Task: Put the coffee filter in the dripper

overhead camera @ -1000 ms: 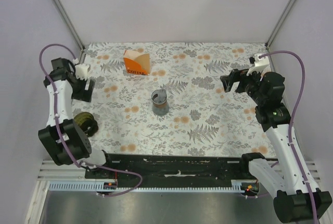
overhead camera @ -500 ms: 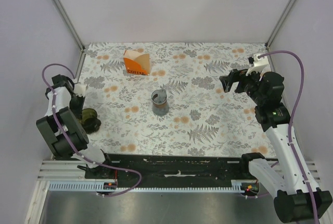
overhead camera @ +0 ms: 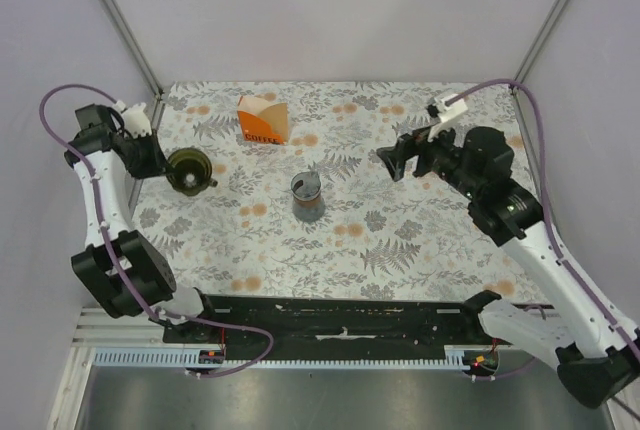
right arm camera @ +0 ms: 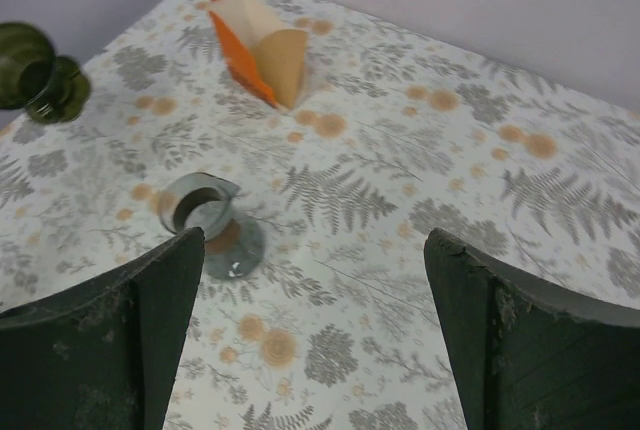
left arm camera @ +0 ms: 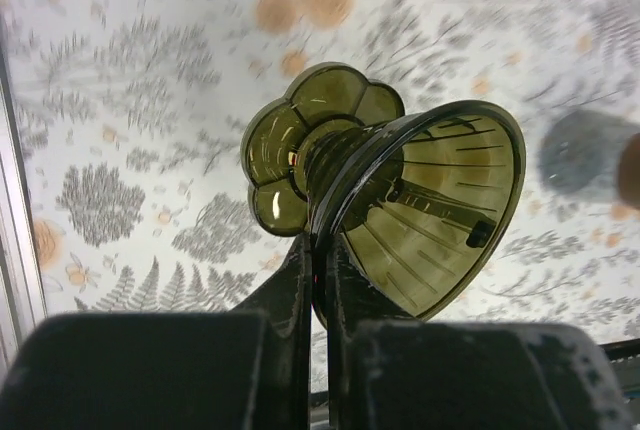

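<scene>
**A:** Top view?
**B:** The left gripper [overhead camera: 160, 157] is clamped on the dripper [overhead camera: 189, 170], mid-left. The right gripper [overhead camera: 392, 163] gapes empty, right of centre.
**A:** Left wrist?
**B:** Its fingers [left arm camera: 295, 295] pinch the dripper's wall at centre frame. The dripper is tipped sideways, with the floral table [left arm camera: 120, 100] behind it.
**A:** Right wrist?
**B:** The jaws are spread wide with nothing between them. The coffee filter [right arm camera: 283, 62] sits in the orange carton [right arm camera: 232, 45], upper left.

We see plain pale lilac walls [overhead camera: 330, 10] closing the table [overhead camera: 420, 240] on three sides, slim metal posts [overhead camera: 116, 20] at its far corners, its top printed with grey ferns and orange blossoms, evenly lit.
</scene>
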